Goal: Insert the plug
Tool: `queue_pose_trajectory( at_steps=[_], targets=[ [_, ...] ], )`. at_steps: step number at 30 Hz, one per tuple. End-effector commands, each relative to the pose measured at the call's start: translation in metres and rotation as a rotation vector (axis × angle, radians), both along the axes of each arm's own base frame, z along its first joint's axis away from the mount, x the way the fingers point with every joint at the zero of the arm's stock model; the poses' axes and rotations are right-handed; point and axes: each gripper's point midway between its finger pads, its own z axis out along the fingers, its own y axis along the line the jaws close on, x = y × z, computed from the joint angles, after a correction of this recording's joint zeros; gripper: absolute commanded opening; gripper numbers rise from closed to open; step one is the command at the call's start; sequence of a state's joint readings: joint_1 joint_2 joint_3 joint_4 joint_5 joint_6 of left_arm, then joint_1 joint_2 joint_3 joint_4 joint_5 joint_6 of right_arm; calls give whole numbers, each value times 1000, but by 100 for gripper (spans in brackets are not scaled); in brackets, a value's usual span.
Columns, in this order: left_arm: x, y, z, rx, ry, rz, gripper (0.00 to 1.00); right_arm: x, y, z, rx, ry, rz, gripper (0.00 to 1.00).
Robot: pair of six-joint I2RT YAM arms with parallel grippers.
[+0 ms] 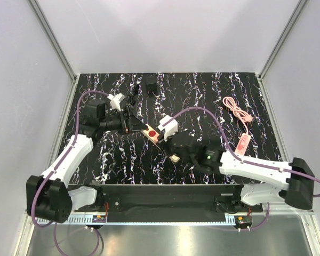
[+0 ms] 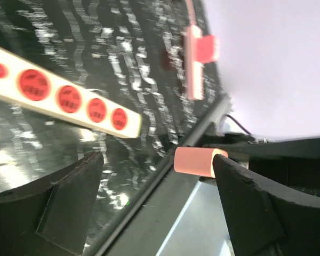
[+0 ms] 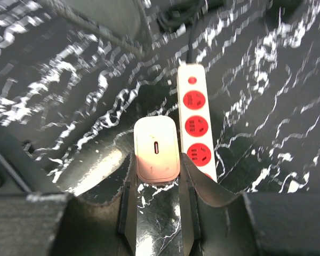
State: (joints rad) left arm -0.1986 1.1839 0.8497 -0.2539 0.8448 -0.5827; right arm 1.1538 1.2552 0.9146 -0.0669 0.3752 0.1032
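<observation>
Right wrist view: the right jaws are clamped on a white charger (image 3: pixel 157 148), holding it just beside the cream power strip (image 3: pixel 196 125). The left jaws stand wide with nothing between them, near one end of that strip. The plug (image 1: pixel 152 85) is the white charger in the right jaws. By my reading it is not yet inserted and must still be seated.

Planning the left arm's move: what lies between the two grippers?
Top view: the cream power strip lies between the left gripper and the right gripper.
</observation>
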Motion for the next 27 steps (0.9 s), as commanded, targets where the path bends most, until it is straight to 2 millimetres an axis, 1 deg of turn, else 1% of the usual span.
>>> queue_pose_trajectory(
  at_steps=[1, 2, 4, 7, 11, 14, 15, 19, 22, 23, 26, 27],
  targets=[
    [-20, -11, 32, -106, -41, -75, 90, -11, 5, 45, 95, -88, 94, 0],
    [-23, -13, 37, -117, -56, -81, 91, -14, 8, 56, 128, -114, 125, 0],
    [-30, -18, 41, -152, -31, -99, 91, -16, 10, 60, 141, -123, 143, 0],
    [-39, -27, 46, -182, -23, -129, 91, -17, 13, 60, 125, -148, 176, 0],
    [-43, -36, 42, -192, 8, -145, 92, -19, 19, 63, 127, -165, 203, 0],
    [-50, -40, 35, -213, 59, -156, 92, -16, 19, 63, 110, -188, 203, 0],
    [-49, -41, 36, -220, 53, -155, 92, -16, 19, 64, 112, -198, 205, 0],
    [-51, -44, 30, -216, 71, -155, 88, -15, 17, 64, 107, -228, 205, 0],
    [-49, -45, 31, -239, 73, -151, 72, -15, 18, 55, 91, -215, 211, 1],
    [-48, -47, 33, -246, 64, -154, 52, -16, 19, 51, 84, -207, 212, 4],
    [-49, -50, 35, -248, 64, -172, 31, -14, 17, 38, 60, -184, 198, 8],
    [-50, -52, 35, -246, 62, -181, 27, -14, 17, 38, 61, -184, 194, 11]
  ],
)
